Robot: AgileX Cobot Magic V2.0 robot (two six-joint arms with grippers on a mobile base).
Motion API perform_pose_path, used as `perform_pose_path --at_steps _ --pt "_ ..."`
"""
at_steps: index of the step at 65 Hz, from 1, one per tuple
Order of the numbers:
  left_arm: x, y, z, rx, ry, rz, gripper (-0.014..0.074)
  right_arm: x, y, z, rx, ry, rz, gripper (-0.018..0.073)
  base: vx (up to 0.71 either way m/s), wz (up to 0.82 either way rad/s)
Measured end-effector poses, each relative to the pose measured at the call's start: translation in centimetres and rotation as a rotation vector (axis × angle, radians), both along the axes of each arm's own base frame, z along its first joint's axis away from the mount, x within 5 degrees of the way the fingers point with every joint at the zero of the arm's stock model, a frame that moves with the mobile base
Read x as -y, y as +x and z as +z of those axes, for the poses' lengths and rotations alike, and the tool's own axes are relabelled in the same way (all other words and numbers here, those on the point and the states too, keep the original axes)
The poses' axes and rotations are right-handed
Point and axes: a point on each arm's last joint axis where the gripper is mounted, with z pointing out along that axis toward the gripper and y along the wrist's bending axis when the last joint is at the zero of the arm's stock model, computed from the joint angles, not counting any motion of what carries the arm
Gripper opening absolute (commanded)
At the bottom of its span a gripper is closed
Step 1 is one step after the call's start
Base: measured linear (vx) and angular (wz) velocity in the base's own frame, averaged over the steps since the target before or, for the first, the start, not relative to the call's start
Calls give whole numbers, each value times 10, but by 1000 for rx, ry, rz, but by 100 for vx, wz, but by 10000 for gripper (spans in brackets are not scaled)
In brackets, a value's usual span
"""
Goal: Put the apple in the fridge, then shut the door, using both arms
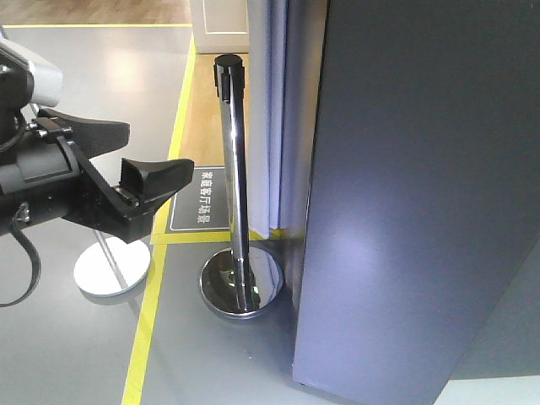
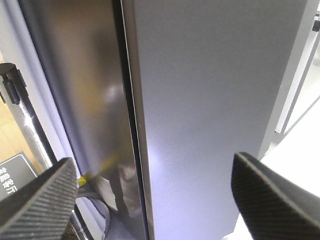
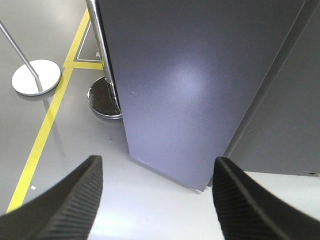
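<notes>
Left wrist-mounted view faces the tall dark grey fridge door (image 2: 210, 100), apparently shut, a thin seam beside it. Left gripper (image 2: 155, 200) and right gripper (image 3: 155, 195) both gape, empty — no apple visible. Push flat and gently; the chrome stanchion post (image 1: 236, 186) crowds the left side.

The left arm (image 1: 51, 181) is matte black — blocky housings bolted together, a white casing behind it at the upper corner and a black cable (image 1: 25, 261) drooping in a loop underneath. Its left gripper (image 1: 135, 164) has broad, wedge-shaped black fingers (image 1: 156, 179), one with a hollow, boxy face. Seen from the wrists, the fingertips (image 2: 37, 200) of both arms — the right gripper (image 3: 155, 200) too — are dark rubbery pads (image 3: 65, 205) scored with fine diagonal ridges.
</notes>
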Motion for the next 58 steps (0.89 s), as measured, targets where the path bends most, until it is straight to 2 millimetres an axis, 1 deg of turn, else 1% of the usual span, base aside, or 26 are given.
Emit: perform_pose_path --at_steps 48,53,58 --pt "0 0 0 0 0 0 594 0 0 0 3 1 0 453 0 0" --pt "0 0 0 0 0 0 594 -2 0 1 9 26 4 453 0 0" --pt "0 0 0 0 0 0 594 -4 3 4 52 59 7 453 0 0"
